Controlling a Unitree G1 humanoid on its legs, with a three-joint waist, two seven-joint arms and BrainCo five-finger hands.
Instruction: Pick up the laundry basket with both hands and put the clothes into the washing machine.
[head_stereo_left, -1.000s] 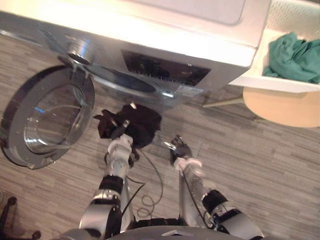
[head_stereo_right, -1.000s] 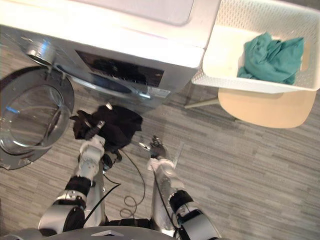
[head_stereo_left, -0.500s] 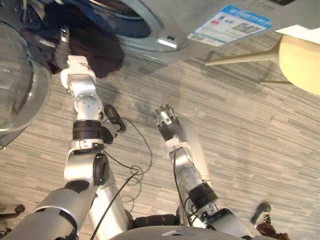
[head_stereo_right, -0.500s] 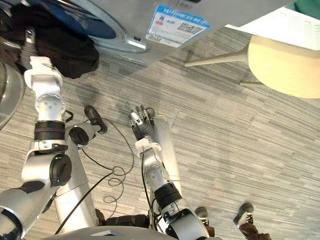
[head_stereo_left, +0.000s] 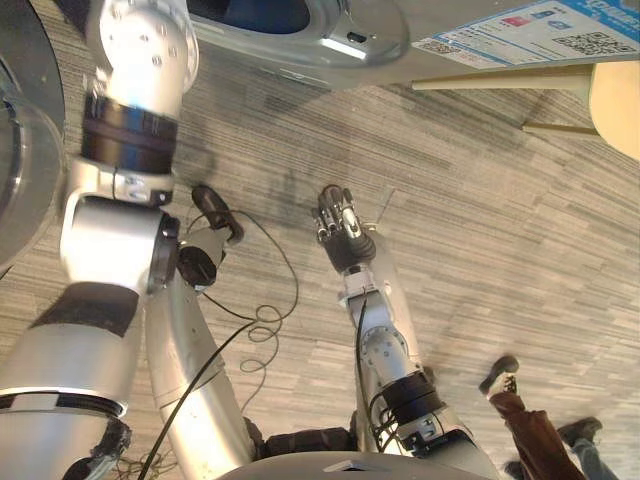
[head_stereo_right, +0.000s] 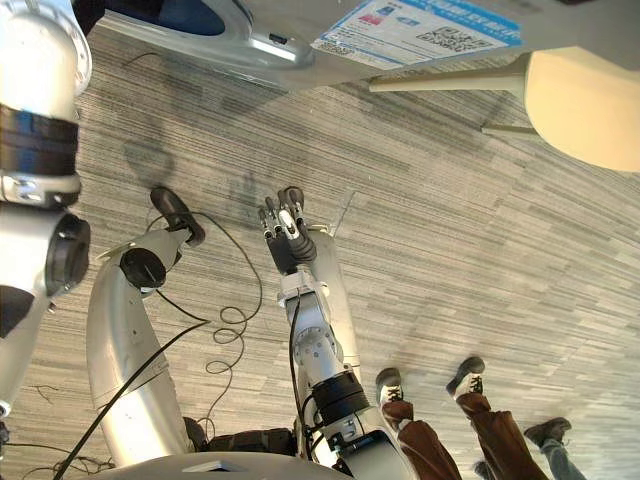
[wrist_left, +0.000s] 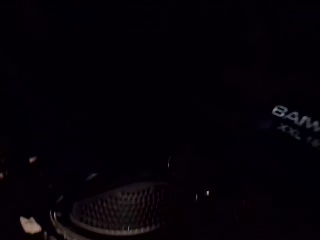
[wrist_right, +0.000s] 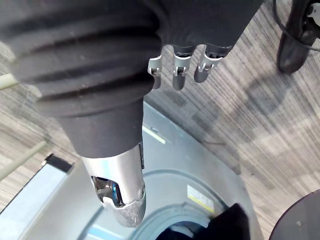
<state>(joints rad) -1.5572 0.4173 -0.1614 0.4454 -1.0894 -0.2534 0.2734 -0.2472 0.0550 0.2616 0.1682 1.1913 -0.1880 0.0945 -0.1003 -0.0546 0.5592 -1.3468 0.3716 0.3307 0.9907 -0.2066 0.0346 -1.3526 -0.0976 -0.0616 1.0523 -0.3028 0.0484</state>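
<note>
My left arm (head_stereo_left: 130, 110) reaches up past the open door (head_stereo_left: 20, 150) into the washing machine's (head_stereo_left: 330, 30) round opening. The left wrist view looks into the dark drum, with its perforated wall (wrist_left: 120, 210) and dark cloth with a label (wrist_left: 295, 122). A fold of black clothing (wrist_right: 230, 222) sits in the opening in the right wrist view. My right hand (head_stereo_left: 338, 222) hangs over the floor in front of the machine, fingers relaxed and holding nothing.
A beige stool seat (head_stereo_left: 618, 100) on thin legs (head_stereo_left: 500, 84) stands to the right of the machine. A person's legs and shoes (head_stereo_right: 430, 430) are close behind me at the lower right. Grey plank floor (head_stereo_left: 480, 250) lies between.
The camera has tipped down and closer to the machine. My left arm has gone deeper into the opening with the black clothing. A person's legs have come into view.
</note>
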